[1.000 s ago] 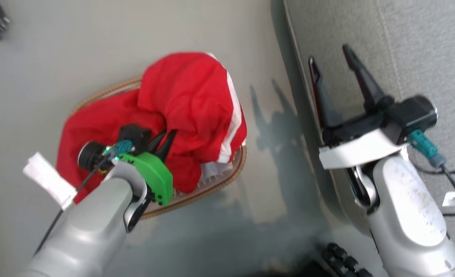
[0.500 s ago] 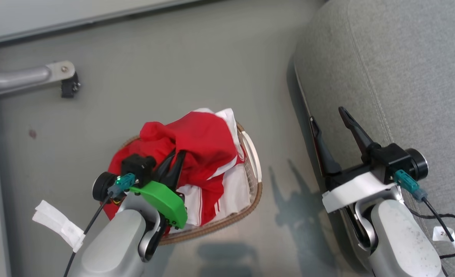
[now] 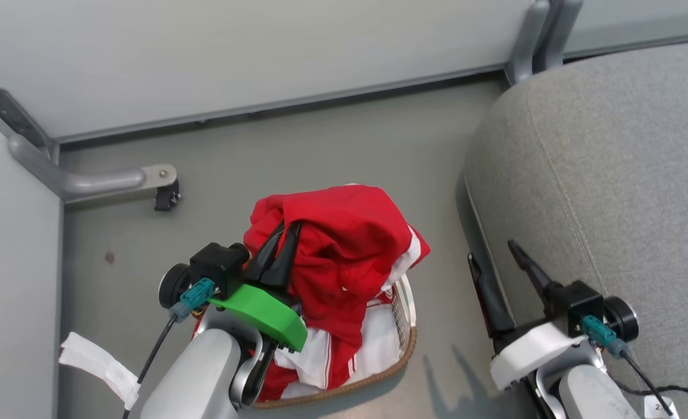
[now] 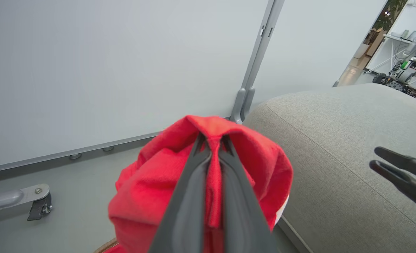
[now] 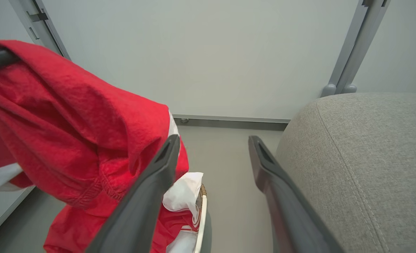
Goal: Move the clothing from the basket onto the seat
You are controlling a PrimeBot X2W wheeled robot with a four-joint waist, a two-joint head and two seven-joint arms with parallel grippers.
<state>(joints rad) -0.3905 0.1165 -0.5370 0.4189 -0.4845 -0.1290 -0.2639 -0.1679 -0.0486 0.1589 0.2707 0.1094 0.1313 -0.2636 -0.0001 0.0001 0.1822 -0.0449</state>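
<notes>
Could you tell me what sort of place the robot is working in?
Probably a mock living corner in a lab: a grey sofa and laundry basket on bare floor, enclosed by partition panels on wheeled metal feet, with machinery beyond.

The left tool (image 3: pixel 288 226) has two long, dark grey fingers that taper to thin tips. They rise from a black block above a bright green bracket (image 3: pixel 262 311) of rounded plastic. Beside it sits the left camera housing (image 3: pixel 174 285), black and round. The teal left connector (image 3: pixel 194 293) feeds the thin black left cable (image 3: pixel 149 364), which carries a white tape tag (image 3: pixel 96 364). The left forearm (image 3: pixel 195 378) is smooth, glossy pale grey.

The right tool (image 3: pixel 491 250) has matching dark fingers, each with a shallow recess near the tip. It is mounted on a white bracket (image 3: pixel 530 352). The right camera housing (image 3: pixel 620 317) is black and the right connector (image 3: pixel 596 336) teal. The black right cable (image 3: pixel 646 381) bears a white paper label (image 3: pixel 660 407). The right forearm (image 3: pixel 588 401) is pale grey with dark specks.
</notes>
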